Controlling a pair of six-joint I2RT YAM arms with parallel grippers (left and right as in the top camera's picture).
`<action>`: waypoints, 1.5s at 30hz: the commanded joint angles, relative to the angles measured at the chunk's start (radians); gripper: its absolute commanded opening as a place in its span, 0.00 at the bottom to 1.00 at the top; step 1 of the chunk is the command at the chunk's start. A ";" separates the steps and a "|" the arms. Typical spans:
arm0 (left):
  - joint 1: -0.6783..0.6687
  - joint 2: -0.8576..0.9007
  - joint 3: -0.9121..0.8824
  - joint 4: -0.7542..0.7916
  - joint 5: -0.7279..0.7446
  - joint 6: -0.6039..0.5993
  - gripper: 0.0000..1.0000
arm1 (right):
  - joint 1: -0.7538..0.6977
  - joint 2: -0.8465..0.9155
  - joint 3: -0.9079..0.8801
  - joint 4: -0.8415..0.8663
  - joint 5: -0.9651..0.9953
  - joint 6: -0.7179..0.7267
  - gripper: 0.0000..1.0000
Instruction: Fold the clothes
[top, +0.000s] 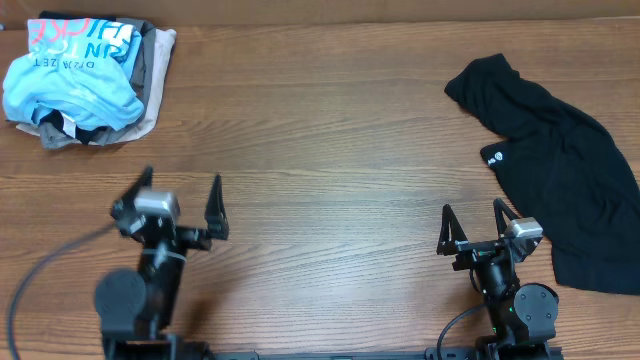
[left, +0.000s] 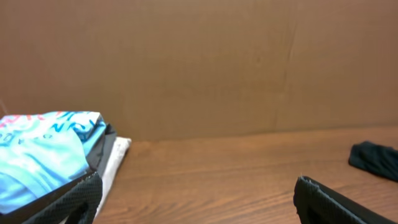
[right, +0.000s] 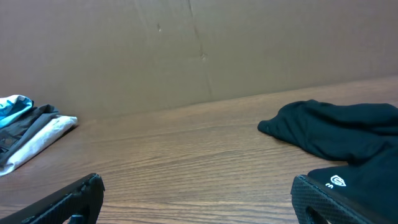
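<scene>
A crumpled black garment (top: 560, 180) with a small white logo lies at the right of the table; it also shows in the right wrist view (right: 336, 134) and at the edge of the left wrist view (left: 376, 158). A pile of folded clothes (top: 85, 80), light blue on top, sits at the far left; it also shows in the left wrist view (left: 43, 155). My left gripper (top: 180, 205) is open and empty near the front left. My right gripper (top: 472, 228) is open and empty, just left of the black garment.
The wooden table (top: 320, 150) stretches between the pile and the black garment. A brown cardboard wall (left: 199, 62) stands behind the table. A grey cable (top: 40, 270) runs from the left arm toward the front left edge.
</scene>
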 joint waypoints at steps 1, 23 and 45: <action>0.003 -0.136 -0.154 0.052 0.010 -0.040 1.00 | -0.004 -0.010 -0.010 0.004 0.010 -0.003 1.00; 0.003 -0.357 -0.393 -0.049 -0.077 -0.073 1.00 | -0.004 -0.010 -0.010 0.004 0.010 -0.003 1.00; 0.003 -0.357 -0.393 -0.049 -0.077 -0.074 1.00 | -0.004 -0.010 -0.010 0.004 0.010 -0.004 1.00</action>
